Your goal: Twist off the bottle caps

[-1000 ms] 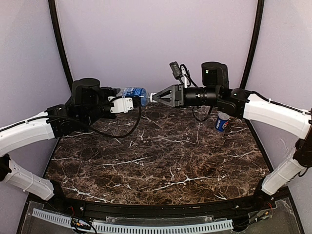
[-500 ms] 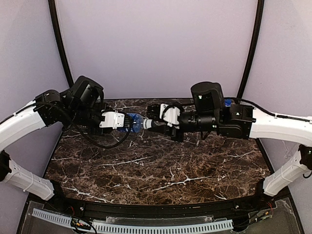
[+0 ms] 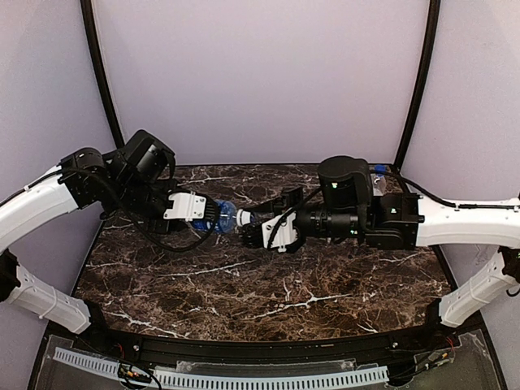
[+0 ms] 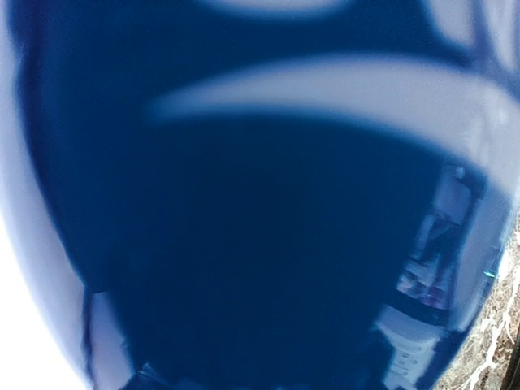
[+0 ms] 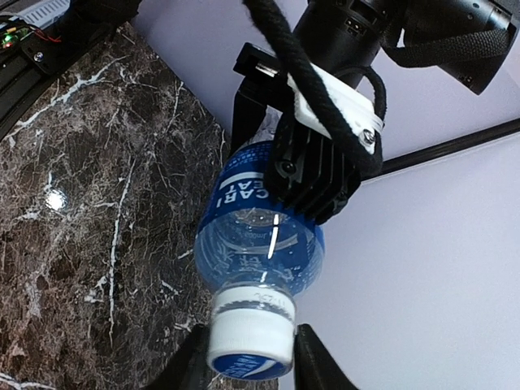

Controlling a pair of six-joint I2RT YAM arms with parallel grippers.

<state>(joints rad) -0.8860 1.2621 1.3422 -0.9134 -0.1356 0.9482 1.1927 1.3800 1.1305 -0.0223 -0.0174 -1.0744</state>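
A clear bottle with a blue label (image 3: 225,216) hangs sideways well above the table, held round its body by my left gripper (image 3: 210,214). Its white cap (image 3: 245,218) points right, and my right gripper (image 3: 249,227) is opening around it. In the right wrist view the cap (image 5: 250,335) sits between my two black fingers (image 5: 192,366), with the bottle (image 5: 258,237) beyond it and the left gripper's black finger (image 5: 315,166) clamped on the label. The left wrist view is filled by the blue label (image 4: 244,244), and its own fingers are hidden.
The dark marble table (image 3: 268,276) runs under both arms. The top of another bottle with a blue cap (image 3: 377,171) shows behind the right arm at the back right. Black frame posts (image 3: 101,73) rise along the lilac walls.
Both arms came down and toward the near side, bringing the bottle from high at the back wall to a little lower, still well above the table. The right wrist has rolled while staying on the cap.
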